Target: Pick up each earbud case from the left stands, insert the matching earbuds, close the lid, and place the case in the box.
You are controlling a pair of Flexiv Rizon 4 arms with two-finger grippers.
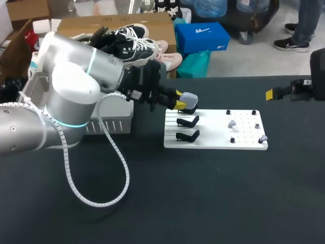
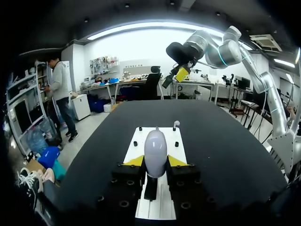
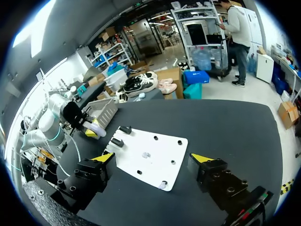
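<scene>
Hidden: the left arm (image 1: 66, 96) fills the left half of the head view and covers most of the grey box (image 1: 119, 122) behind it. Only a strip of the box's wall shows.
Cut off: the right claw (image 1: 277, 94) pokes in at the right edge, upper part of the frame. Just one yellow tip is in sight there.
Hard to call: does the earbud case (image 2: 155, 150) touch the black stand beneath it, or sit just clear? Can't tell from either angle.
Left claw: the left claw (image 2: 155, 161) is pinching the case, a yellow tip pressed on each flank.
Case: pale lilac, and it looks closed. In the head view it sits just above centre, over the topmost stand.
Right claw: its own wrist view shows the fingers spread wide with nothing gripped. It is above the desk (image 1: 203, 203), with the board ahead of it.
Stands: there are three black stands (image 1: 187, 122) in a column at the left end of the white board (image 1: 213, 142). The lower two are bare.
Earbuds: the small pale earbuds (image 1: 232, 123) lie on the board's right part among black pegs (image 1: 228, 112). They are too small to make out their shape.
In the way: the left arm's looped cable drapes across the lower left of the frame, in front of the box.
</scene>
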